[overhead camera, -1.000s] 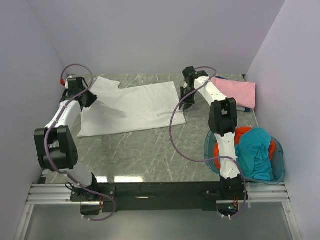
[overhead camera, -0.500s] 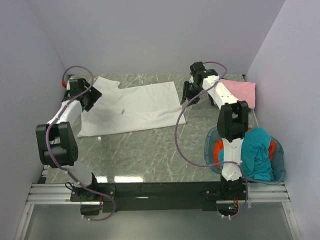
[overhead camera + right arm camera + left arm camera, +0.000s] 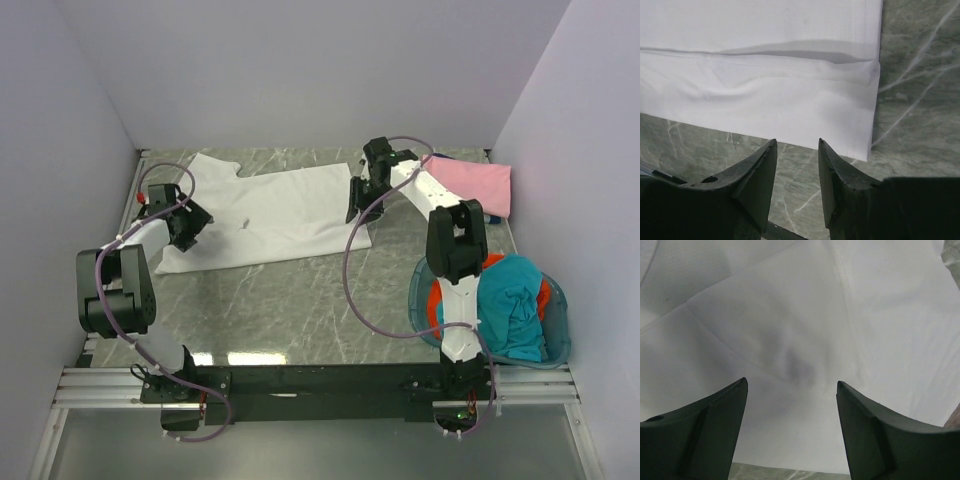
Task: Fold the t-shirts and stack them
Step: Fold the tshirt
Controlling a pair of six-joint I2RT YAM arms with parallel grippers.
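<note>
White t-shirt (image 3: 265,215) lies spread across the far half of the table (image 3: 300,300), collar end to the left, hem to the right. It is mostly flat and not yet brought into a compact fold. The right wrist view shows one layer edge running along it near the hem; fold or wrinkle, cannot tell. Pink t-shirt (image 3: 478,187) sits as a neat folded rectangle at the far right corner, so I judge that one done and the top of the stack. Teal t-shirt (image 3: 510,305) is crumpled in the round blue basket (image 3: 560,340) at near right, lying on top of the orange-red t-shirt (image 3: 436,300); neither has been started. Tally by my reading: the pink one and those under it folded, one in work, two waiting, stacking already begun. Left end effector (image 3: 792,385) hangs low over the sleeve end of the white cloth, fingers spread wide, nothing between them. Right end effector (image 3: 797,145) hangs over the hem corner, fingers parted by a narrower gap, gripping nothing. The table is grey-green marbled stone-look with a glossy sheen at its near edge. Plain pale lavender walls (image 3: 300,70) close in three sides. A metal rail (image 3: 320,385) carries both arm bases.
</note>
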